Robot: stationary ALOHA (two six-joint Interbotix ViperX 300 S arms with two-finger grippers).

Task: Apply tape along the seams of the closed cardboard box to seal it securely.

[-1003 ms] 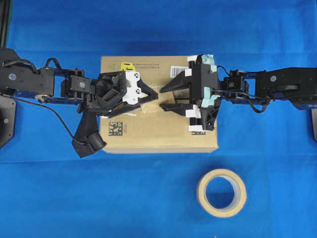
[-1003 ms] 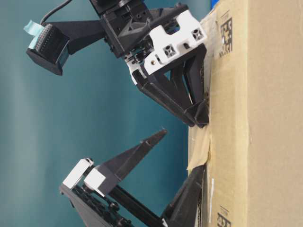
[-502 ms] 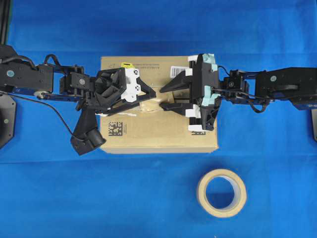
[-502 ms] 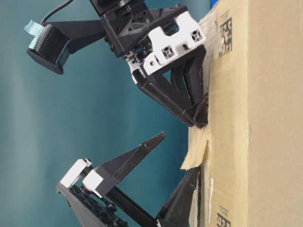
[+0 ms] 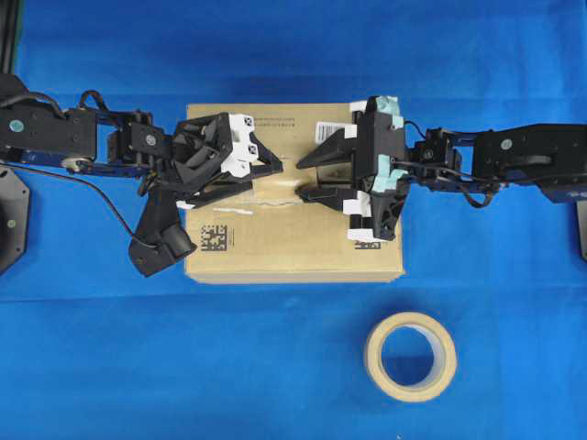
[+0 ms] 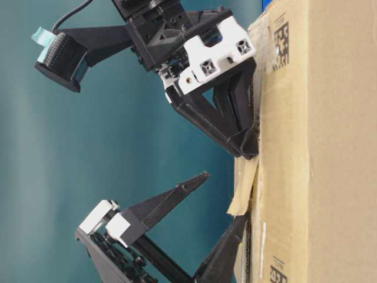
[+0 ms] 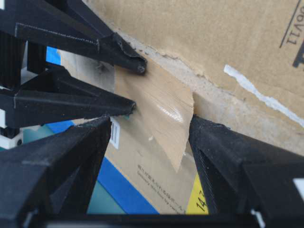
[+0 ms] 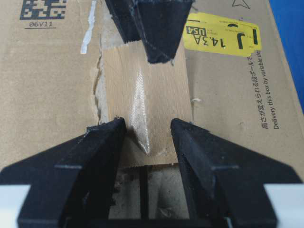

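1. Since a second ago, the left gripper (image 5: pixel 266 179) has drawn back toward its own side of the cardboard box (image 5: pixel 293 257), and the strip's lifted edge now sags closer to the lid.
2. Nearest the onlooker, a beige tape roll (image 5: pixel 410 356) lies on the blue table cover (image 5: pixel 275 367), well apart from the work.
3. On the lid, the tape (image 8: pixel 147 114) lies across the seams (image 5: pixel 275 194), one edge curling up, apparently not yet pressed flat.
4. Left jaws stand spread wide, holding nothing; a fingertip bears on the strip's end, likely pinning it.
5. Opposite, the right gripper (image 5: pixel 307 179) also gapes wide and empty, its fingers (image 8: pixel 102 142) straddling the strip's other end, seemingly to smooth it down.
6. Farther back sits the yellow sticker (image 8: pixel 223 35).
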